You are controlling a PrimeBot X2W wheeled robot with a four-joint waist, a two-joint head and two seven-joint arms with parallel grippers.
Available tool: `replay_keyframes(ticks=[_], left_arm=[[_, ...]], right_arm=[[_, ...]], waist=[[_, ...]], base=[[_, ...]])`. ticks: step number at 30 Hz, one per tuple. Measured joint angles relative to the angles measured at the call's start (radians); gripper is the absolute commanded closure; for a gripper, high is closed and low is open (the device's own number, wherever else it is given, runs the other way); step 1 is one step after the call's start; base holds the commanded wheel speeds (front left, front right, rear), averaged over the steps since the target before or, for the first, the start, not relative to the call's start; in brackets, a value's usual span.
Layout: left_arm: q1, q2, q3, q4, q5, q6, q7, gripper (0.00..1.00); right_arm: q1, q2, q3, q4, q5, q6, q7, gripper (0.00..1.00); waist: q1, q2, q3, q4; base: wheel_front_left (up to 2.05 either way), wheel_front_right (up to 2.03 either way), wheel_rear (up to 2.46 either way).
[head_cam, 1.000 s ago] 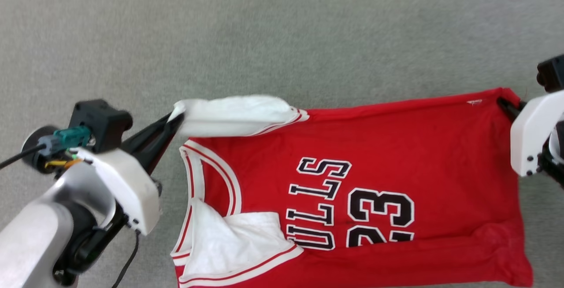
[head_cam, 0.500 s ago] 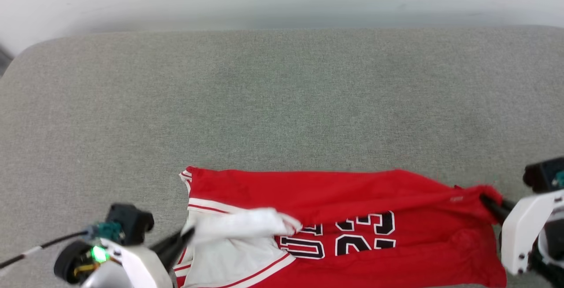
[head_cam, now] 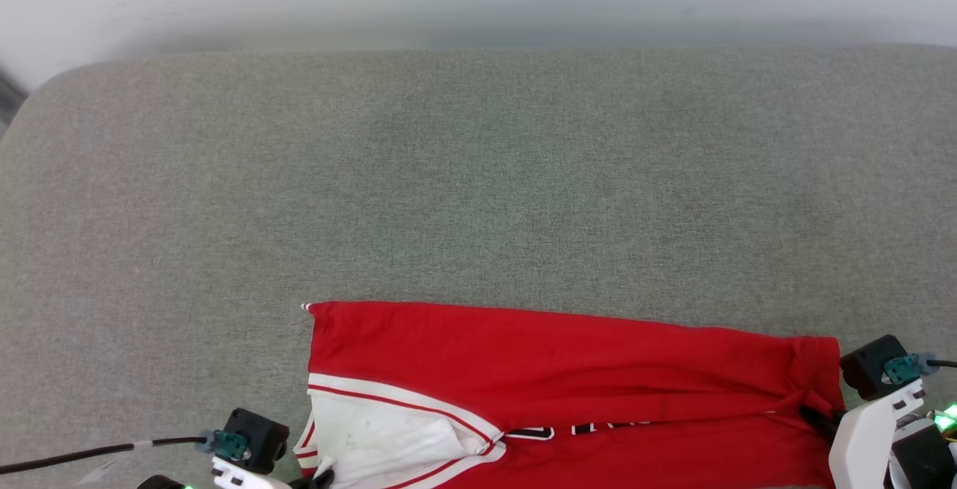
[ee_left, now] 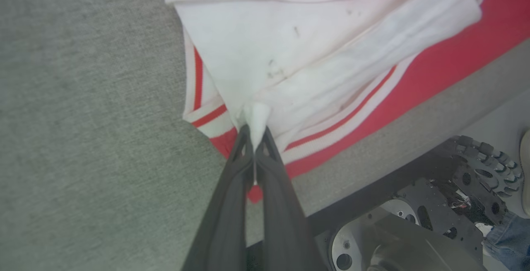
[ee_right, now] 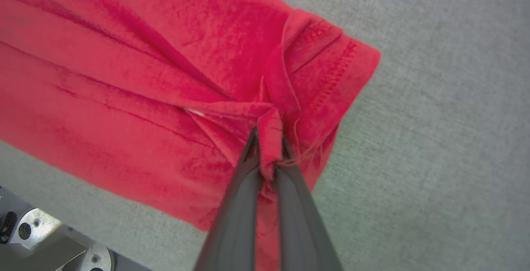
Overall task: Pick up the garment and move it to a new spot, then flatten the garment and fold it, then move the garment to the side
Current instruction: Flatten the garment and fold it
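Lettering [head_cam: 532,434] on red garment [head_cam: 553,354], illegible

The left gripper [ee_left: 253,133] and right gripper [ee_right: 269,138] are drawing back toward the robot, pulling the white sleeve [ee_left: 372,43] and red hem corner [ee_right: 271,122] along. This is folding the jersey [head_cam: 553,354] over itself, and its black lettering [head_cam: 598,427] is disappearing under red cloth.

The garment [head_cam: 553,369] lies along the near edge of the cushioned surface [head_cam: 478,175], stretched left to right. The left end effector [ee_left: 253,132] pinches its left end, and the right end effector [ee_right: 268,138] pinches its right end.
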State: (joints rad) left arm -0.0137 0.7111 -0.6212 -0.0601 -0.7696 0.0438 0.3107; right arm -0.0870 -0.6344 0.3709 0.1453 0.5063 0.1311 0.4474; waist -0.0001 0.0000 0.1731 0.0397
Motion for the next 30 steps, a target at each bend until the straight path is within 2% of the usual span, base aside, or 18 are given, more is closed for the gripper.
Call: replay_keyframes(ticks=[7, 8, 9, 10, 11, 17, 22, 26, 30], left_arm=[[-0.043, -0.06, -0.028, 0.114, 0.026, -0.028, -0.044, 1.0], [-0.045, -0.067, -0.03, 0.126, 0.026, -0.033, -0.051, 0.91], [-0.048, -0.073, -0.032, 0.136, 0.026, -0.036, -0.056, 0.62], [-0.051, -0.077, -0.034, 0.143, 0.026, -0.045, -0.065, 0.07], [-0.053, -0.082, -0.034, 0.152, 0.026, -0.049, -0.075, 0.0], [-0.053, -0.103, -0.025, 0.171, 0.03, -0.047, -0.139, 0.0], [-0.053, -0.109, 0.03, 0.13, 0.035, -0.023, -0.25, 0.0], [-0.037, -0.131, 0.113, 0.095, 0.027, 0.025, -0.398, 0.0], [-0.004, -0.146, 0.182, 0.092, 0.063, 0.079, -0.538, 0.0]], right_arm=[[-0.036, -0.012, 0.059, 0.067, 0.011, 0.0, -0.043, 1.0], [-0.04, -0.012, 0.06, 0.077, 0.017, 0.0, -0.044, 0.73], [-0.045, -0.011, 0.061, 0.085, 0.014, 0.001, -0.052, 0.0], [-0.047, -0.007, 0.059, 0.095, 0.019, 0.001, -0.055, 0.0], [-0.048, 0.001, 0.057, 0.102, 0.03, 0.001, -0.059, 0.0], [-0.047, 0.022, 0.039, 0.096, 0.095, 0.0, -0.061, 0.0], [-0.032, 0.022, -0.037, 0.035, 0.147, 0.0, -0.042, 0.0], [0.001, 0.047, -0.139, -0.021, 0.177, 0.0, -0.008, 0.0], [0.043, 0.095, -0.26, -0.043, 0.133, 0.0, 0.039, 0.0]], waist=[[0.0, 0.0, 0.005, 0.005], [0.0, 0.0, 0.004, 0.005], [0.0, 0.0, 0.003, 0.004], [0.0, 0.0, 0.001, 0.004], [0.0, 0.0, -0.002, 0.004], [0.0001, 0.0, -0.037, 0.001], [0.0001, 0.0, -0.079, 0.001], [0.0001, 0.0, -0.105, 0.0], [0.0001, 0.0, -0.112, 0.001]], base=[[0.0, 0.0, 0.0], [0.0, 0.0, 0.0], [0.0, 0.0, 0.0], [0.0, 0.0, 0.0], [0.0, 0.0, 0.0], [0.0, 0.0, 0.0], [0.0, 0.0, 0.0], [0.0, 0.0, 0.0], [0.0, 0.0, 0.0]])
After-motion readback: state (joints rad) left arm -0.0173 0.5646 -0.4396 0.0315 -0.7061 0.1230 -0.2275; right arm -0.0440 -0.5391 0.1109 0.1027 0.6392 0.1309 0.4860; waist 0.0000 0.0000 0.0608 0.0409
